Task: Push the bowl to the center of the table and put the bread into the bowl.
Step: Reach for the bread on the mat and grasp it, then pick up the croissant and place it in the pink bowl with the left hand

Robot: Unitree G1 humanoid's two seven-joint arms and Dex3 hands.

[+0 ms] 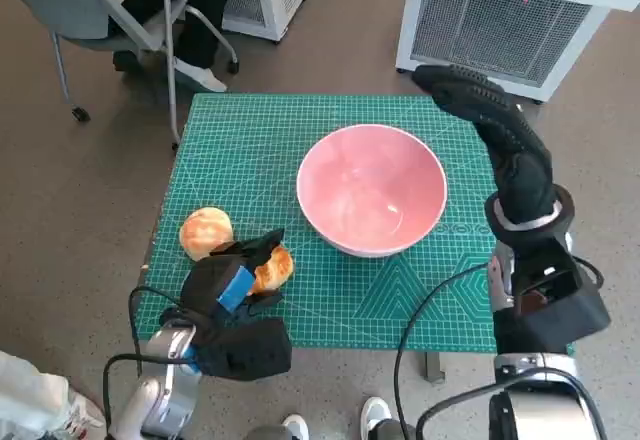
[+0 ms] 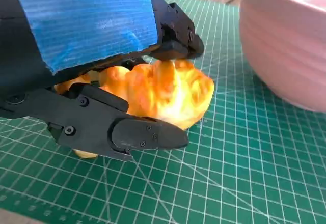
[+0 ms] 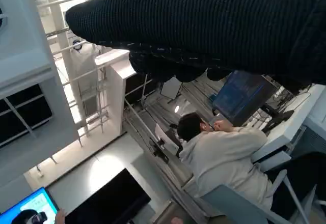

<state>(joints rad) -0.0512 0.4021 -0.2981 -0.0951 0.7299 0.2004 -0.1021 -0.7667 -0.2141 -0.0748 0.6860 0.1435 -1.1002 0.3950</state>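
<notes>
Left hand's at the bread, bowl's mid-table.

My blue-taped black left hand point(image 1: 232, 285) has its fingers point(image 2: 137, 132) around the golden crusty bread roll point(image 2: 163, 94), long axis pointing roughly toward the pink ceramic bowl point(image 1: 371, 189) on the green cutting mat point(image 1: 250, 150). A second round bun point(image 1: 205, 231) sits just beside. My gloved right hand point(image 1: 495, 125) hovers past the bowl, fingers stretched out, holding nothing.

A green cutting mat point(image 1: 400, 290) with a pale grid covers the desk, which stands on a brown floor point(image 1: 80, 200). Two white vented cabinets point(image 1: 500, 20) stand at the far side, and a grey chair point(image 1: 120, 20) at the far left. Elsewhere a person point(image 3: 224, 152) in a pale top sits facing a monitor point(image 3: 244, 96).
</notes>
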